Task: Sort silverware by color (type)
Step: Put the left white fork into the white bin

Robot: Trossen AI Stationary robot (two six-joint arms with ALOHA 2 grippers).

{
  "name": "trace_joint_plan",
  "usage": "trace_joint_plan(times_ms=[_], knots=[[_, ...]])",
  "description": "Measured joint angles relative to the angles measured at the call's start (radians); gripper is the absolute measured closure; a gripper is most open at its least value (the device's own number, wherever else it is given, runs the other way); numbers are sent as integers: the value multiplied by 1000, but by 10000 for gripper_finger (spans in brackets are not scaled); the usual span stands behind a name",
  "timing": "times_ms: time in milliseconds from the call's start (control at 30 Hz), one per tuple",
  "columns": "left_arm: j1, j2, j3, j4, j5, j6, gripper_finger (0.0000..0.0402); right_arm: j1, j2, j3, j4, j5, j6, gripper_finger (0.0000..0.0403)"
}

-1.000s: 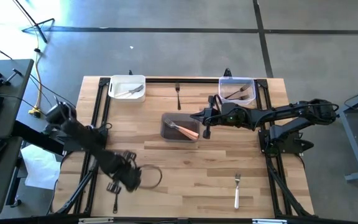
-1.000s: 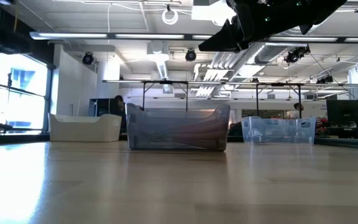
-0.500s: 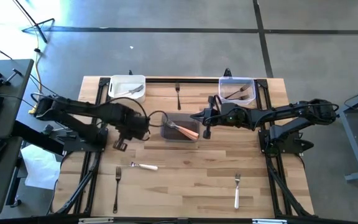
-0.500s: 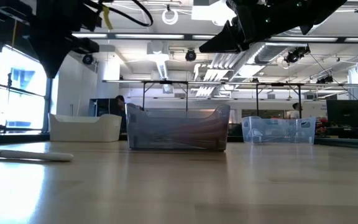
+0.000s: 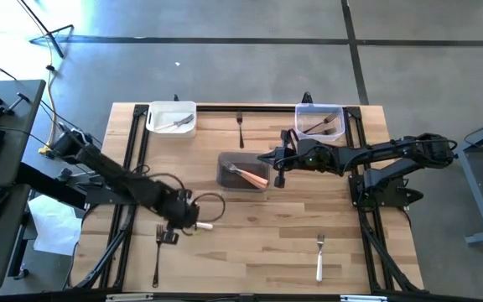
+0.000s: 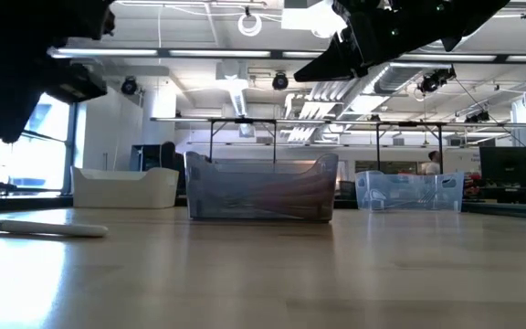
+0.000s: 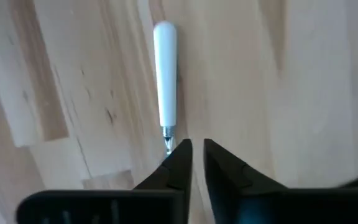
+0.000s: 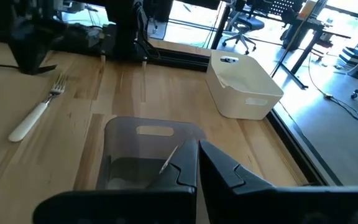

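Note:
A white-handled fork [image 5: 201,225] lies flat on the wood left of the table's middle; the left wrist view shows its handle [image 7: 165,68]. My left gripper [image 7: 196,146] hovers above its tine end, pointing steeply down and a little open, and the tines are hidden under one finger. The low view shows that fork [image 6: 48,228] on the table with the gripper well above it. A black-handled fork [image 5: 158,253] lies near the front left. My right gripper [image 5: 277,174] hangs shut and still beside the dark tub [image 5: 222,172], which holds an orange-handled fork [image 5: 250,176].
A white tub [image 5: 152,117] with a fork stands at the far left. A clear tub [image 5: 298,122] with forks stands at the far right. A black fork [image 5: 240,127] lies between them. Another white-handled fork [image 5: 319,260] lies at the front right.
My left arm has swung from the near left part of the table toward the far side, up beside the dark tub. It has then come back toward the near edge and now stands above the white-handled fork. That fork was not lying there before; the other forks on the table have kept their places.

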Motion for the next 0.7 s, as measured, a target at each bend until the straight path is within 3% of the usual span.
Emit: trace_joint_plan(times_ms=[200,367,500,700], knots=[[-43,126,-2,-1,-5,-36,301,0,0,0,4,0,0,403],[-14,197,-2,0,-39,-35,258,0,0,0,8,0,1,403],[19,213,-2,7,-24,-44,255,0,0,0,8,0,1,403],[26,232,-2,39,68,-28,280,0,0,0,7,0,0,403]])
